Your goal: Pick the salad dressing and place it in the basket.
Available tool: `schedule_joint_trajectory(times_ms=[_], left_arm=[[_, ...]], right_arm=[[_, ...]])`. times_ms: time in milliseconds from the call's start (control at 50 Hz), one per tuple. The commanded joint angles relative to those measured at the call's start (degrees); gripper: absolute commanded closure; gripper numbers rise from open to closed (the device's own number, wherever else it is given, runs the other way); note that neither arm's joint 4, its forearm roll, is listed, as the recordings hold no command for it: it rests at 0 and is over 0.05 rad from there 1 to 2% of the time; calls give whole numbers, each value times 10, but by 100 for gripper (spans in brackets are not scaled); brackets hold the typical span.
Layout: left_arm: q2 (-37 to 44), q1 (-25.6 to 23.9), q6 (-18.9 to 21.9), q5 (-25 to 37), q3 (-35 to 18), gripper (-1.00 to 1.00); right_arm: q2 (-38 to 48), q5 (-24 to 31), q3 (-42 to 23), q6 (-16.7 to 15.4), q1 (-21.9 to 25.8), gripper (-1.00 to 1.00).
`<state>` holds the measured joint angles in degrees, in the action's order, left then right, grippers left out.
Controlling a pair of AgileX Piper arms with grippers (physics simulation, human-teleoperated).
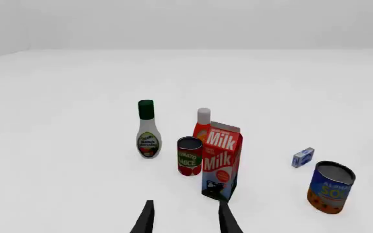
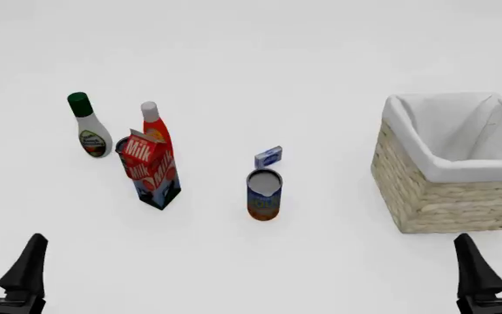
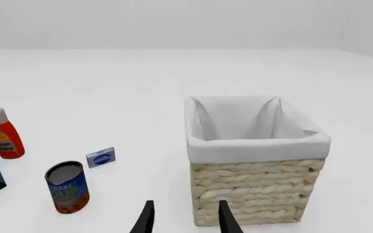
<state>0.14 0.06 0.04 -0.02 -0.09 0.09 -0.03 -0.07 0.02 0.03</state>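
salad dressing [image 2: 88,127] upright, left gripper [image 2: 5,260] open, low

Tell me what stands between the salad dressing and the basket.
In the front view: red bottle, milk carton, small blue box and soup can stand between salad dressing and basket.

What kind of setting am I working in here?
Likely a simulated tabletop test scene, not a real kitchen: a bare white table with featureless pale walls, a few scattered groceries such as the salad dressing and milk carton, and a lined wicker basket.
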Motion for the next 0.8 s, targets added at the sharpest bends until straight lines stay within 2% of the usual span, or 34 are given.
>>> schedule_joint_trajectory(times_ms=[20,260,360,420,520,560,580,800], left_arm=[[3,3,1,0,-2,-100],[3,2,-1,1,-3,-100],[14,-3,-2,4,-20,-100],[44,-3,7,-13,-29,-100],[132,-9,-10,-50,-71,-100],[133,-9,-10,-51,-71,-100],[185,-10,-3,-72,-98,-100],[315,-10,27,-105,-199,-100]], right_arm=[[2,0,-4,1,2,-100],[0,1,-5,1,5,-100],[0,2,-7,2,5,-100],[0,0,-4,3,5,-100],[0,0,-4,3,5,-100],[0,0,-4,3,5,-100],[0,1,-5,2,7,-100],[0,3,-7,4,10,-100]])
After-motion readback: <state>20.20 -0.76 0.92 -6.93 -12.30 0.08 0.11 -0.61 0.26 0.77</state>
